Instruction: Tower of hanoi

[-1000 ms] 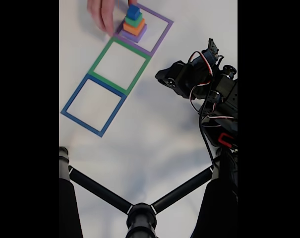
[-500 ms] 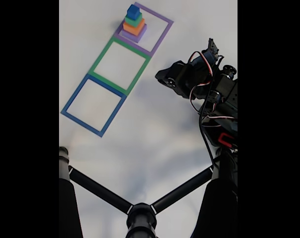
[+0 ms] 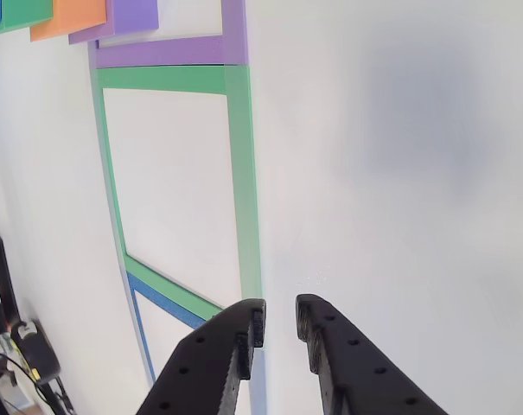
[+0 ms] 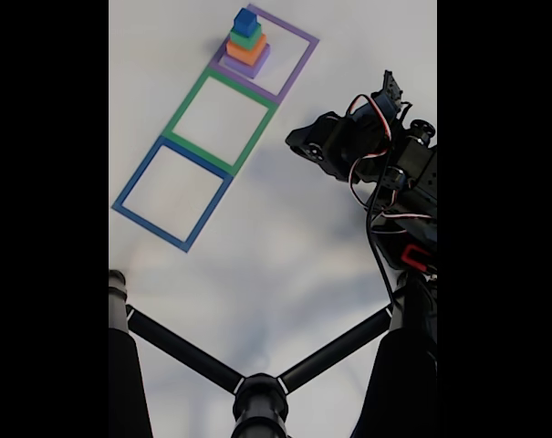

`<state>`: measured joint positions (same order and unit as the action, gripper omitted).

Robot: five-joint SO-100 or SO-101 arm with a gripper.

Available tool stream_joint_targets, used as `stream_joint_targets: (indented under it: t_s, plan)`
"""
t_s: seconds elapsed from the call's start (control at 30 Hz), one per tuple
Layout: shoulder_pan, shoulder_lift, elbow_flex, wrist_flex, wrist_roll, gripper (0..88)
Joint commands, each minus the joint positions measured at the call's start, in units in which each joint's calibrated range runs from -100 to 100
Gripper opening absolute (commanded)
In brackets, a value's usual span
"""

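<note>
I read this as the very start: nothing has been lifted yet. In the fixed view the tower of hanoi (image 4: 247, 46) stands fully stacked at the top of the frame, just left of centre, in the near-left corner of the purple frame (image 4: 294, 57): purple slab at the bottom, then orange, green, and the small blue cube on top. The green frame (image 4: 259, 128) and blue frame (image 4: 130, 188) run down and to the left from it, both with nothing inside them.

My arm (image 4: 367, 146) sits folded at the right of that frame, well apart from the stack. In the other view the claw (image 3: 279, 320) pokes in from the bottom edge, its two black fingers a narrow gap apart and holding nothing, hovering over the white table (image 3: 399, 173) just beside the green frame's edge. The stack only peeks in at the upper left corner there.

The next move, as I judge it, calls for reaching up and left to the stack, widening the claw, and pinching only the blue cube without nudging the green block beneath it.
</note>
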<state>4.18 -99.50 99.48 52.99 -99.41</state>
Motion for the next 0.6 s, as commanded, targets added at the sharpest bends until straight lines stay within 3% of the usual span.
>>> stream_joint_targets:
  t_s: [0.0,0.57]
  plan:
    - [-0.9,-0.5,0.5,0.1,-0.6,0.1]
    - [-1.3,-0.5,0.5,0.1,-0.6,0.1]
